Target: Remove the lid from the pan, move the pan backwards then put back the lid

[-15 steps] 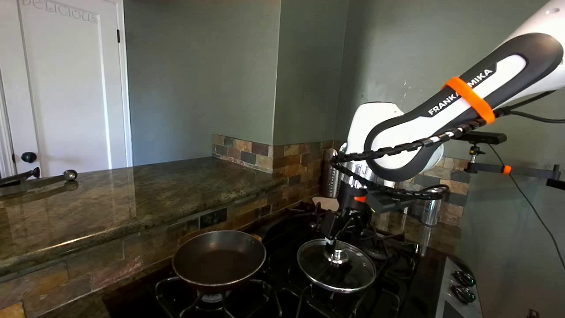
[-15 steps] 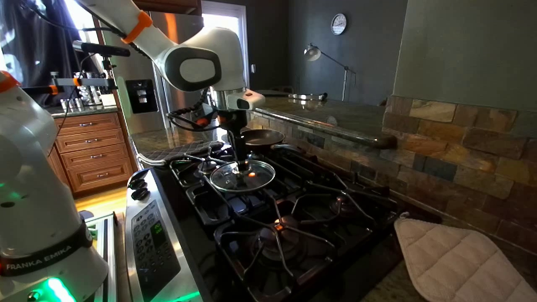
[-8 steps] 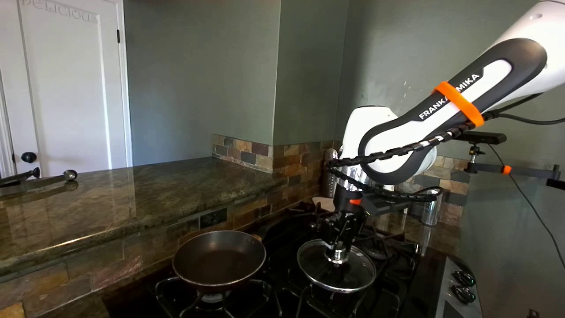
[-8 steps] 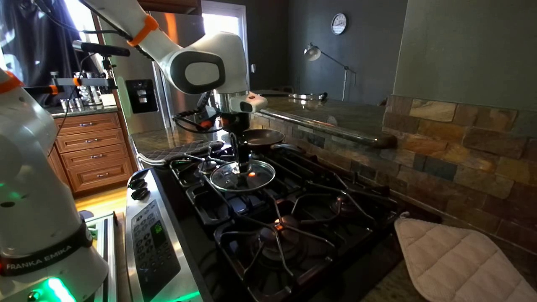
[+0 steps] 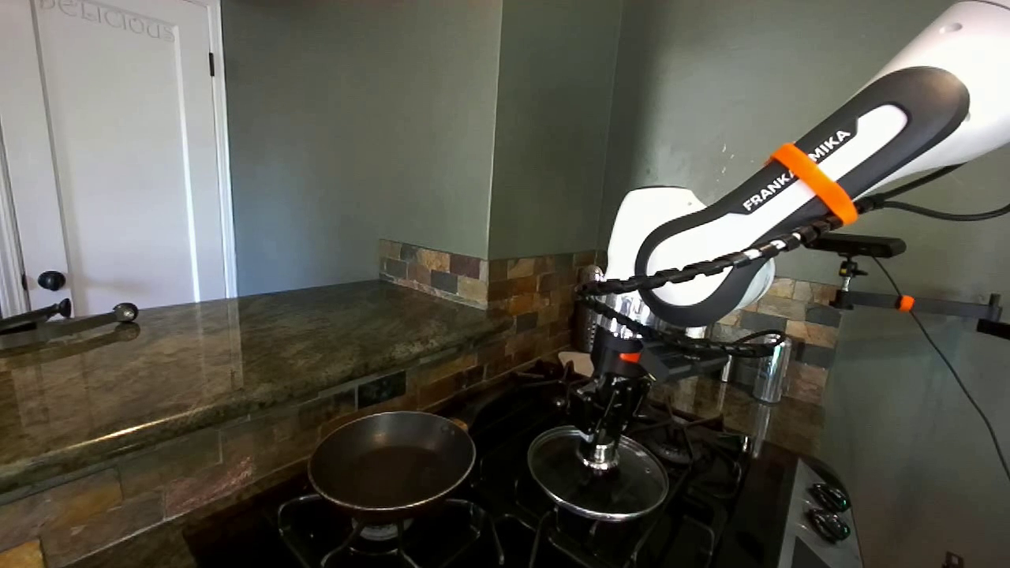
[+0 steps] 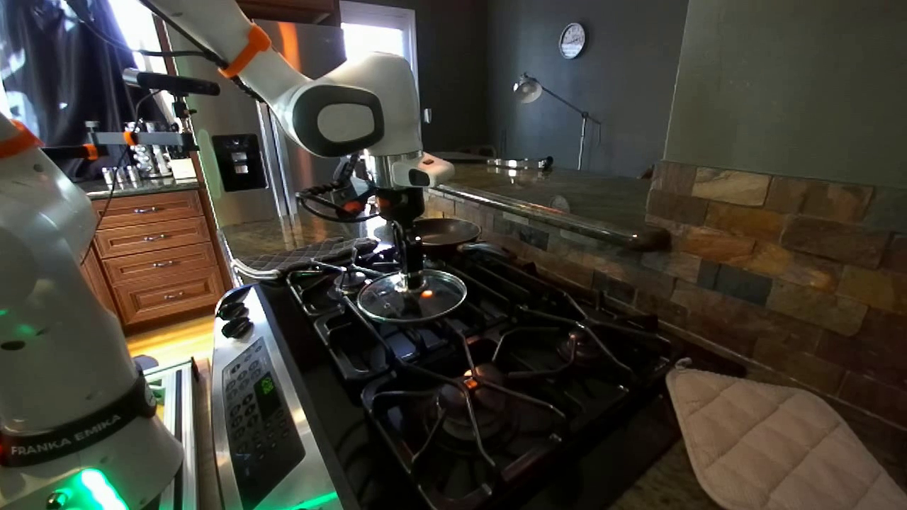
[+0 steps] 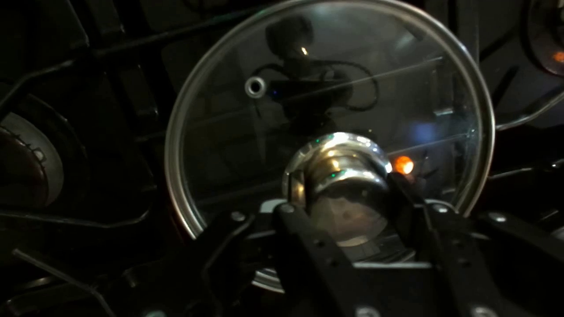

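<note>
"Lid of clear round glass, with shiny metal rim point(image 5: 597, 487): where is it?"
"Over the black metal burner grates point(image 6: 465, 348); I can't tell whether it touches them."
"And the fingers of the black jointed gripper point(image 7: 346, 187)?"
"Pinching the lid's silvery metal knob point(image 7: 346, 215), one on each side."
"The round dark-grey metal frying pan point(image 5: 392, 465)?"
"On the grates, near the lid but apart from it."
"Further out?"
"A pale quilted cloth pad point(image 6: 779, 435) lies near the grates, in an exterior view."
</note>
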`<state>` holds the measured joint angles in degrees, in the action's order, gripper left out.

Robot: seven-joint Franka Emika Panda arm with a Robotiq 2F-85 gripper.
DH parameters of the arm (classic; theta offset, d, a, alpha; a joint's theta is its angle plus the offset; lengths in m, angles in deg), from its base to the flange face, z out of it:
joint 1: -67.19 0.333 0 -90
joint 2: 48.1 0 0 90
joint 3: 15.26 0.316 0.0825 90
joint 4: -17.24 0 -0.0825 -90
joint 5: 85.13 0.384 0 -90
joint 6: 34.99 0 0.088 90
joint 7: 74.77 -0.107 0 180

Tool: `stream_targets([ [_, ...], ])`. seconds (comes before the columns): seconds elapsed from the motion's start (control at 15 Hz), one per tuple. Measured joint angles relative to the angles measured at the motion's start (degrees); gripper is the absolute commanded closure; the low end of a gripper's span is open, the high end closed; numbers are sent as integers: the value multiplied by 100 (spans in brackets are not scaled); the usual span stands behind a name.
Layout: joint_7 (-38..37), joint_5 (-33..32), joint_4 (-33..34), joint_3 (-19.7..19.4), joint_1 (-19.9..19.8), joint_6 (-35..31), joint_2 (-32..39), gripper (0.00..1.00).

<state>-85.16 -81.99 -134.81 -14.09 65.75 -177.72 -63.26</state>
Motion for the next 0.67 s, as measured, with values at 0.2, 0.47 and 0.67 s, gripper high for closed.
stream_targets([
  [0.2,1,3,44,2,4,41,-6,77],
  [0.47,76,8,230,0,16,375,-175,77],
  [0.67,115,9,459,3,61,766,-390,77],
])
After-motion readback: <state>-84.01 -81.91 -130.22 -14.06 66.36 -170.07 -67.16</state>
